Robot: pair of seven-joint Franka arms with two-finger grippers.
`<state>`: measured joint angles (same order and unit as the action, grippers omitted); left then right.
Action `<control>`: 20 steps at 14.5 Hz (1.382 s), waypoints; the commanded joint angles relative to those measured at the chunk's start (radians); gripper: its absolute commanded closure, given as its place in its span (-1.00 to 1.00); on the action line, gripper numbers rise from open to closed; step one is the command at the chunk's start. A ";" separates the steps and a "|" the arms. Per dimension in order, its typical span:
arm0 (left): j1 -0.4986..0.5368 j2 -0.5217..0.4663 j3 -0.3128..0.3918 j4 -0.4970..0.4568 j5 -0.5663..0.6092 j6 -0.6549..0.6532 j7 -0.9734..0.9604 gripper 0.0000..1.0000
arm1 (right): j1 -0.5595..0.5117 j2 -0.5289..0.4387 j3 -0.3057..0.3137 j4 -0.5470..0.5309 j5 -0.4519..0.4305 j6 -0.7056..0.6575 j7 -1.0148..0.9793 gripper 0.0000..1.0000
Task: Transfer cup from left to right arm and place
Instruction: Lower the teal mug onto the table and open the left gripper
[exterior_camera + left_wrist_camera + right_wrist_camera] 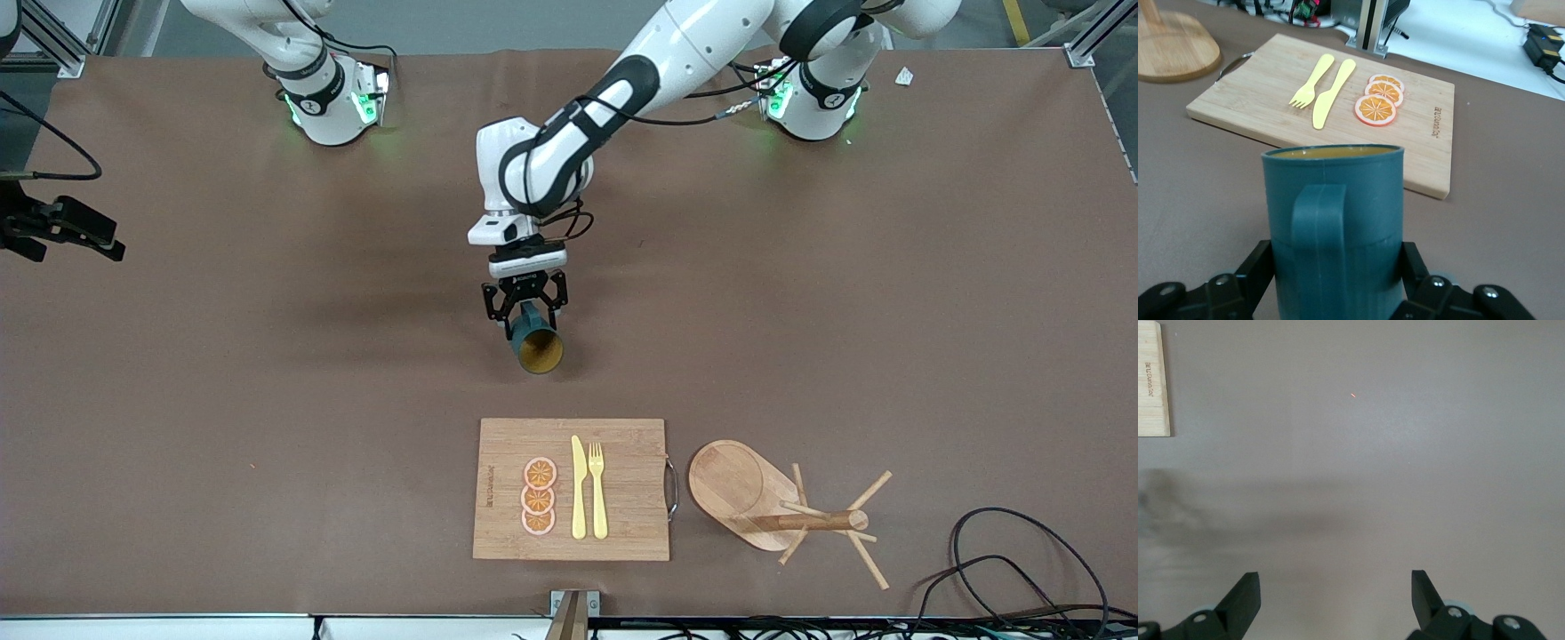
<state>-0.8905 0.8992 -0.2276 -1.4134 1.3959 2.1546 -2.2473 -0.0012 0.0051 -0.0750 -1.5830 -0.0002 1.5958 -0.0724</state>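
Note:
The cup (pixel 536 342) is dark teal-green with a tan-gold inside. My left gripper (pixel 524 307) is shut on its body and holds it tipped on its side over the middle of the table, mouth toward the front camera. In the left wrist view the cup (pixel 1335 200) fills the centre with its handle facing the camera, and the left gripper (pixel 1337 277) has a finger (pixel 1257 268) on each side of it. My right gripper (pixel 111 247) is at the right arm's end of the table. In its own wrist view the right gripper (pixel 1336 597) is open and empty over bare table.
A bamboo cutting board (pixel 622 484) lies nearer the front camera than the cup. It carries a yellow knife (pixel 579 489), a yellow fork (pixel 597 491) and three orange slices (pixel 539 496). A wooden mug tree (pixel 773 502) stands upright beside it. Cables (pixel 1022 569) lie at the front corner.

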 commanded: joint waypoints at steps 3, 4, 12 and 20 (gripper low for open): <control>-0.074 0.086 0.011 0.021 0.159 -0.143 -0.043 -0.08 | -0.008 -0.013 0.007 -0.012 -0.009 -0.002 -0.004 -1.00; -0.080 0.098 0.011 0.021 0.179 -0.148 -0.067 -0.11 | -0.008 -0.013 0.009 -0.012 -0.009 -0.002 -0.004 -1.00; -0.156 0.100 0.001 0.013 0.154 -0.255 -0.112 -1.00 | -0.009 -0.013 0.007 -0.012 -0.009 -0.004 -0.004 -1.00; -0.219 -0.063 -0.076 0.022 -0.207 -0.398 -0.095 -1.00 | 0.003 -0.010 0.011 -0.017 0.003 -0.011 -0.006 -1.00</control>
<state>-1.1112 0.9099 -0.2900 -1.3732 1.2656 1.7991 -2.3567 -0.0007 0.0054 -0.0732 -1.5842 0.0001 1.5864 -0.0730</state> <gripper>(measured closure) 0.000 0.000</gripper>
